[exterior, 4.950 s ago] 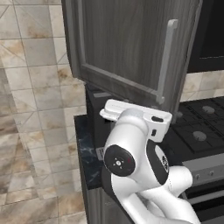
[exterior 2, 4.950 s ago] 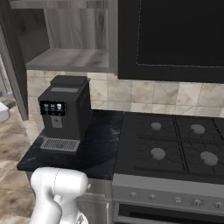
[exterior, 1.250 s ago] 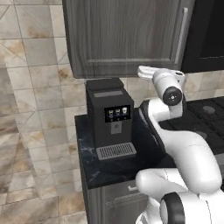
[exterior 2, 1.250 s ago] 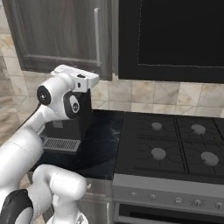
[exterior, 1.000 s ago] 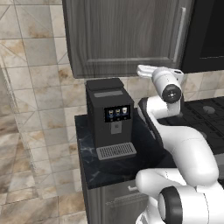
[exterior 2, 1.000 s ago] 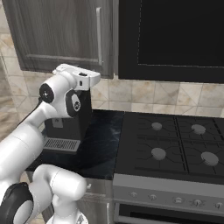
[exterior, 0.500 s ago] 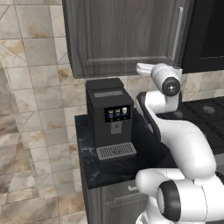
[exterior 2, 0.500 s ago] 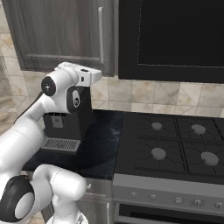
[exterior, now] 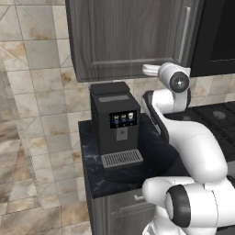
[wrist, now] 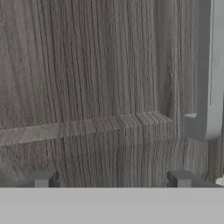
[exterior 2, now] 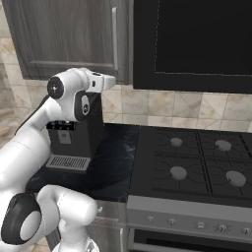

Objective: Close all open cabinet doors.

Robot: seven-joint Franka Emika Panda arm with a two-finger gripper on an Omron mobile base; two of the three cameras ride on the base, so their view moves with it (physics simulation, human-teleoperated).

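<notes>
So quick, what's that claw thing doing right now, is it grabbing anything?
Gripper: open, holding nothing; its fingertips sit apart, right up against the cabinet door.

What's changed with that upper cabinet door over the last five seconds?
The cabinet door has swung from wide open to nearly shut above the coffee machine. The arm rose from low by the counter, and the gripper now sits against the door's lower panel beside the handle, jaws apart, holding nothing. Coffee machine and stove unchanged.
</notes>
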